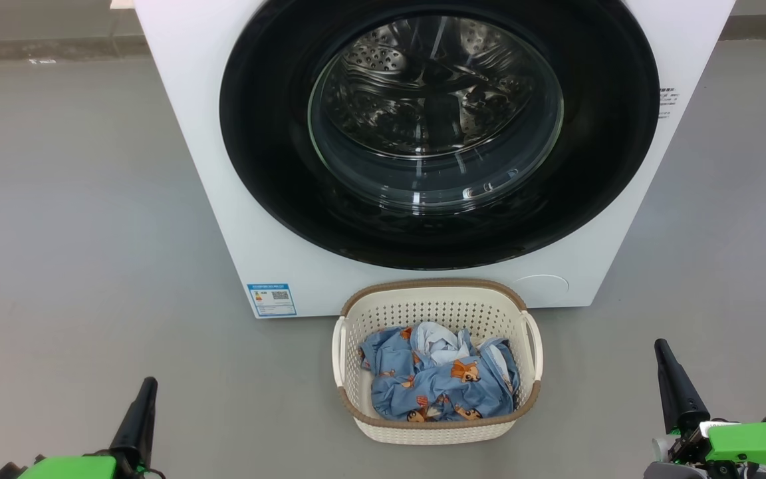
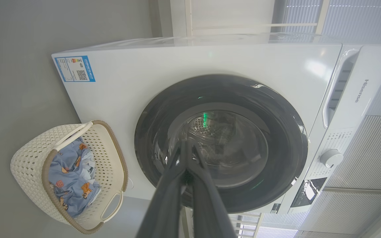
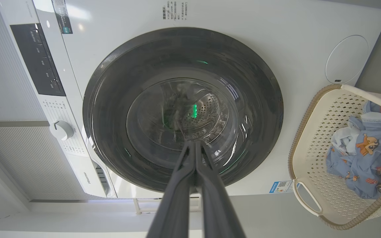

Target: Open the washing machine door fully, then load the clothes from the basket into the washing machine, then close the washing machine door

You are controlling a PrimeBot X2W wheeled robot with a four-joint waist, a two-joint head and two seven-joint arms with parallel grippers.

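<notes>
The washing machine door [image 1: 270, 133] is slightly ajar, its glossy black ring standing out from the white front of the washing machine [image 1: 190, 100]. The steel perforated drum shows through the bulging glass window. The machine stands on the grey floor [image 1: 77, 233], towards the floor's far edge where it meets the wall.

The basket [image 1: 433, 287] sits on the floor just in front of the machine's lower front, below the door. Whether it touches the machine I cannot tell. The clothes [image 1: 436, 382] lie bunched in its bottom: light blue fabric with orange-brown cartoon animals, and a pale piece showing near the middle. A blue label [image 1: 271, 299] is stuck on the machine's lower front, to the left of the basket, and a round white flap [image 1: 542, 286] sits to its right.

The left gripper [image 1: 149, 384] hangs near the floor's near edge, well apart from the basket, its fingers [image 2: 177, 165] pressed together at the tips and holding nothing. The right gripper [image 1: 663, 352] is on the other side, its fingers [image 3: 207, 165] likewise closed tip to tip and empty. Both wrist views look at the door's glass.
</notes>
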